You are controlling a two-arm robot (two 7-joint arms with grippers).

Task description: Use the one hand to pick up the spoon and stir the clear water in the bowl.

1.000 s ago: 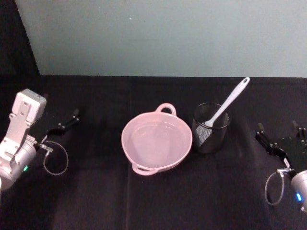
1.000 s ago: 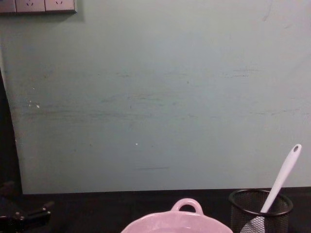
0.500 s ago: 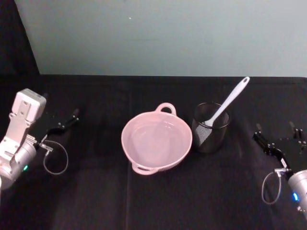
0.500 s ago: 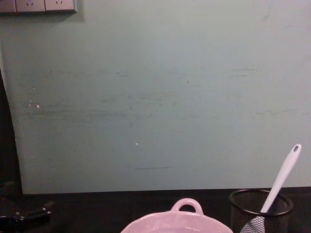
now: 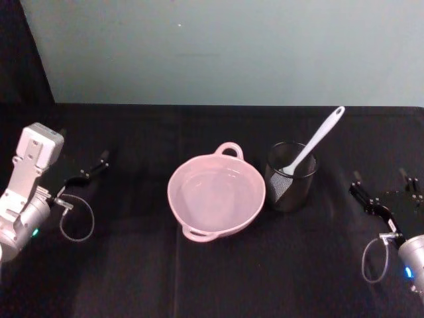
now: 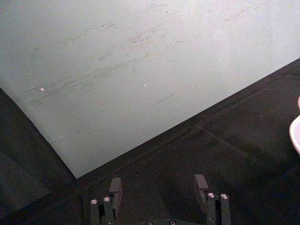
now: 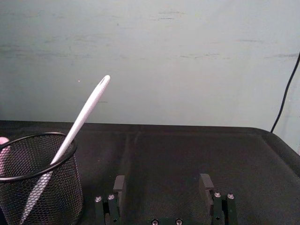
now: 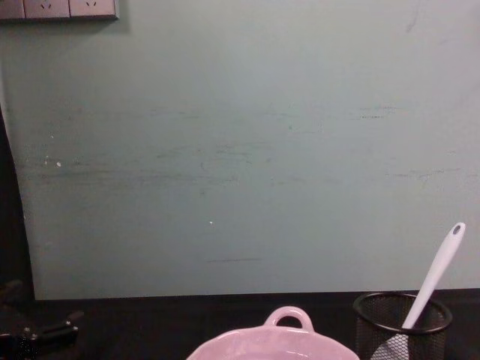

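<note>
The spoon (image 5: pixel 311 144), a white plastic utensil with a long slim handle and a flat paddle head, stands head-down in a black wire-mesh cup (image 5: pixel 291 177); its handle leans out over the cup's rim toward 1 o'clock, and you can see the hole at its tip in the chest view. The cup sits just beside the wide pale pink glossy bowl (image 5: pixel 216 197), at the bowl's 3 o'clock, on the black cloth-covered worktop (image 5: pixel 199 278). The clear water (image 5: pixel 215 192) in the bowl shows only as a faint shine. The bowl's small loop handles point to 12 and 7 o'clock.

Your right hand (image 5: pixel 384 189), the black two-fingered gripper, hovers low at the cup's 4 o'clock, well apart from it, fingers spread and gripping nothing. From its wrist camera the mesh cup's wall stands between the hand and the spoon's head; the handle rises free above the rim. Your left hand (image 5: pixel 83 171) is parked at the bowl's 9 o'clock, fingers spread too.
</note>
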